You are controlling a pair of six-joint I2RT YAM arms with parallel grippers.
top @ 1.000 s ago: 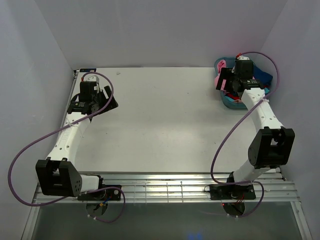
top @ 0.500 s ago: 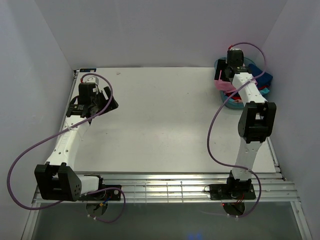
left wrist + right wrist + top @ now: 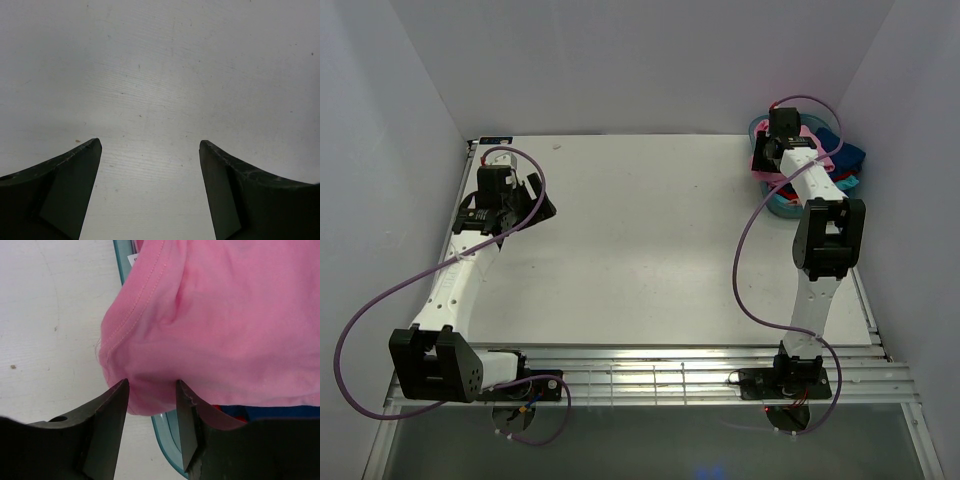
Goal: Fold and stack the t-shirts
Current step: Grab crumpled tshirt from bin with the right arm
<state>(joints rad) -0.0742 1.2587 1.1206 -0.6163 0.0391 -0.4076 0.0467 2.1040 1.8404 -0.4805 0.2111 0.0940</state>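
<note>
The left arm [image 3: 455,275] and right arm [image 3: 817,190] are showing white links, black joints and purple cables [image 3: 738,270], the left tool [image 3: 150,150] and right tool [image 3: 151,385] ending in dark wedge-shaped fingers [image 3: 65,190].

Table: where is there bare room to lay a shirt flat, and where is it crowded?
The wide middle of the table is bare, from the left gripper across to the tub. Crowded: the far right corner, where the tub is heaped with shirts and the right gripper straddles the pink shirt.
</note>
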